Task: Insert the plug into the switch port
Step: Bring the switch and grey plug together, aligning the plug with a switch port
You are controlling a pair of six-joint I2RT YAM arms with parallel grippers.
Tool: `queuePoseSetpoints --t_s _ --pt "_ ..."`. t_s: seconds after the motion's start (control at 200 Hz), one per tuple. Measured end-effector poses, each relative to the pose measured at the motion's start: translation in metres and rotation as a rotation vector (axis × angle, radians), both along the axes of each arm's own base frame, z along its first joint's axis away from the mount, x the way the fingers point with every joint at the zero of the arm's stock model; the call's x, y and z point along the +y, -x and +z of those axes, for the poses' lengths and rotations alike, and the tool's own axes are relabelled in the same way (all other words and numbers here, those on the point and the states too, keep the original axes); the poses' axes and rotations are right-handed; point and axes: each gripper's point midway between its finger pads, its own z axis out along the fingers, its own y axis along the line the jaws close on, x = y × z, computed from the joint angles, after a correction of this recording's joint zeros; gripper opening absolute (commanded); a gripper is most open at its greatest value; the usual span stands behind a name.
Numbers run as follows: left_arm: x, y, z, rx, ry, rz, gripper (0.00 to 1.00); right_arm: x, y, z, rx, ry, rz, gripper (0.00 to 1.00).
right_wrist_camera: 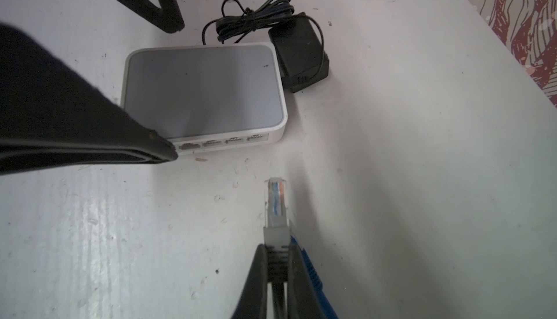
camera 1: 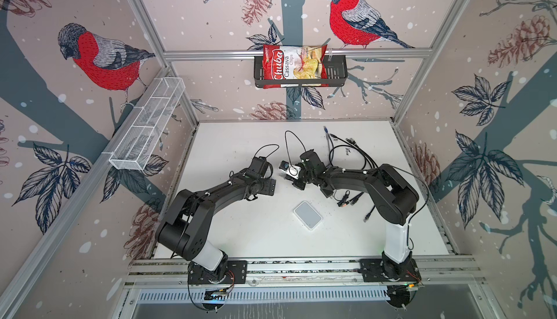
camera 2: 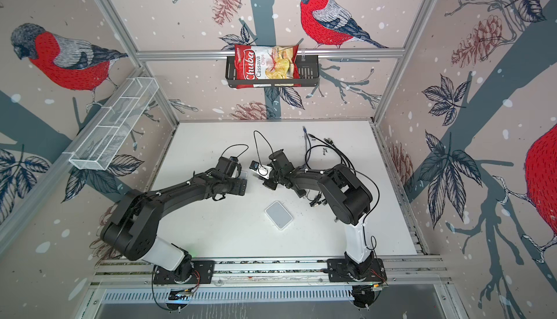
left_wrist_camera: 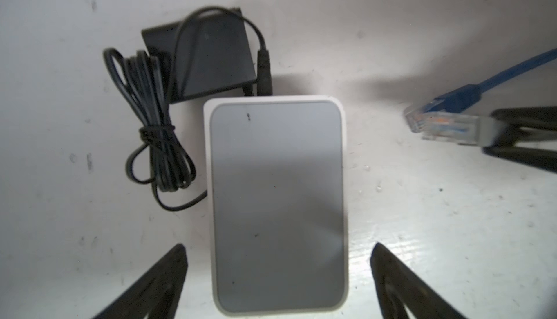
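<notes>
The plug (right_wrist_camera: 275, 203) is clear, with coloured wires inside and a grey boot. Its long axis points nose-first at the port side of the white-and-grey switch (right_wrist_camera: 202, 91), near it but not touching. The right gripper (right_wrist_camera: 277, 246) is clamped on the boot. The left gripper (left_wrist_camera: 278, 245) is spread wide, with one finger on either side of the switch.

switch (left_wrist_camera: 277, 206): smooth matt gry plastic | plug (right_wrist_camera: 275, 203): clr plastic | table (right_wrist_camera: 422, 181): wht, scuffed, slight sheen
</notes>
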Motion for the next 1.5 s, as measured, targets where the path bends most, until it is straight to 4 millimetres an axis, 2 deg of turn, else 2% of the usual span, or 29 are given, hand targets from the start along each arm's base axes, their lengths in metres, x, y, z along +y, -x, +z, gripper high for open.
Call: queuePoseSetpoints --t_s 0.21,0.355,0.405,0.605,0.835,1.101,1.496 --pt "0.002 0.0 -0.013 0.052 -0.038 0.012 0.83 0.001 0.0 0.002 0.002 -0.013 0.004 0.01" --pt "0.003 0.0 -0.018 0.07 -0.048 0.013 0.68 0.002 0.0 0.003 0.001 -0.022 0.01 0.01" --pt "0.003 0.0 -0.018 0.072 -0.049 0.013 0.65 0.003 -0.001 0.004 0.0 -0.024 0.01 0.01" --pt "0.001 0.003 -0.017 0.077 -0.032 0.005 0.63 0.007 -0.004 0.006 -0.005 -0.03 0.013 0.01" --pt "-0.005 0.004 -0.007 0.044 0.02 -0.003 0.59 0.014 0.003 0.007 0.004 -0.037 0.044 0.01" --pt "-0.015 0.003 0.004 -0.001 0.097 -0.016 0.58 0.014 0.008 -0.005 0.018 -0.008 0.064 0.0" --pt "-0.017 0.004 0.003 -0.011 0.115 -0.024 0.57 0.016 0.011 -0.002 0.011 -0.018 0.076 0.0"
